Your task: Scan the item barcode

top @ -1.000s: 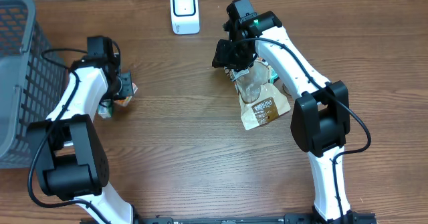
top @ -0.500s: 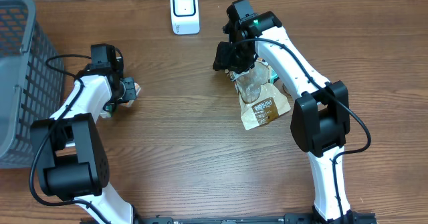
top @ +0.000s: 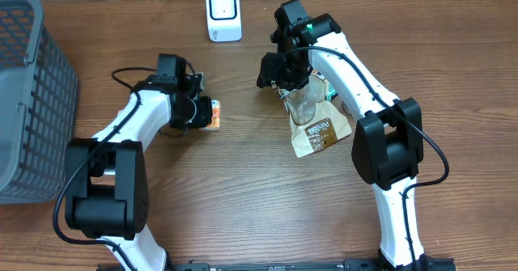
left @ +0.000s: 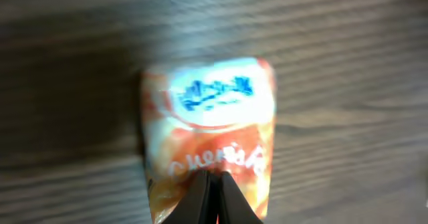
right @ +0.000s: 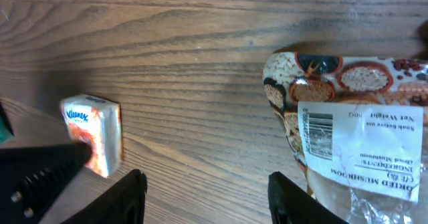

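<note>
The left wrist view is blurred, so the tissue pack shows only smeared print, its lower end hidden behind the left gripper. The grey basket at the table's left edge is cut off by the frame. The left arm reaches inward, jaws clamped on the pack, short of the scanner at the far edge. The right gripper, jaws apart, hangs over the mushroom bag's top.

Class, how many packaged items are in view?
At least 3: the tissue pack pinched by the left gripper, the mushroom bag and a teal packet under the right arm; others may be hidden beneath it.
</note>
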You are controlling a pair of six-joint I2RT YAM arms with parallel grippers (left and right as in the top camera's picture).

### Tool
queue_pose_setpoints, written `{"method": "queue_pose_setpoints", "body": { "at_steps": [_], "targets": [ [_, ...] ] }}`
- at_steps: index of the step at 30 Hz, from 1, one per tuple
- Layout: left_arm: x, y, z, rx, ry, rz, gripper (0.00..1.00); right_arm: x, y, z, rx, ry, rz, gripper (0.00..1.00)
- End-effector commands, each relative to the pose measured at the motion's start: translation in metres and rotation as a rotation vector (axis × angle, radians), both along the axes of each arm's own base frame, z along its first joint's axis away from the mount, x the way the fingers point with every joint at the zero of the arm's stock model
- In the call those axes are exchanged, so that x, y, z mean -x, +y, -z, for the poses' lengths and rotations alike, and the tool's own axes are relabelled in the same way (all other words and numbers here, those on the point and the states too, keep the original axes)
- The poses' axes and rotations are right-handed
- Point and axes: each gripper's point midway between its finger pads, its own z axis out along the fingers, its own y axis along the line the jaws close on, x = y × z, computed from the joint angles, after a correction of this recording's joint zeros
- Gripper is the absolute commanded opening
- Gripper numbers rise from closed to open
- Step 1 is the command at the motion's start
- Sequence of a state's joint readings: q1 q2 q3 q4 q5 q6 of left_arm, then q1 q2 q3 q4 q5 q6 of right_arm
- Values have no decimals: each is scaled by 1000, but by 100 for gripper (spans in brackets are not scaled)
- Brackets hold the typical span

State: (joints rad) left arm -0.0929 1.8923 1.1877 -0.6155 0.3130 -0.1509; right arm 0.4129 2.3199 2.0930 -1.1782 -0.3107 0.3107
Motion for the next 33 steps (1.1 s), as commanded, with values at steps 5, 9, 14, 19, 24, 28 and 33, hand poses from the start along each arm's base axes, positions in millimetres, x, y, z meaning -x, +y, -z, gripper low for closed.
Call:
{"method": "queue_pose_setpoints", "body": {
  "at_steps": [5,9,14,19,24,28,33],
  "targets": [
    [-39,35,-87,8,-57,-92,4,6,19,-23,-27,-44,-35,58],
    [-50,82,-126,-87,-84,-186,4,18,41,-21,-31,-42,-71,58],
    [-54,108,-128,-171,-101,-225,8,33,75,-7,-50,-40,-100,54],
    [-51,119,-126,-233,-93,-242,45,46,110,1,-103,-60,-128,47],
    [-51,118,-126,-232,-93,-240,100,46,123,11,-99,-89,-125,46],
    [-51,118,-126,-232,-93,-240,100,47,124,24,-95,-78,-125,45],
    [-51,118,-126,-232,-93,-240,100,57,130,49,-93,-20,-145,40]
  ]
}}
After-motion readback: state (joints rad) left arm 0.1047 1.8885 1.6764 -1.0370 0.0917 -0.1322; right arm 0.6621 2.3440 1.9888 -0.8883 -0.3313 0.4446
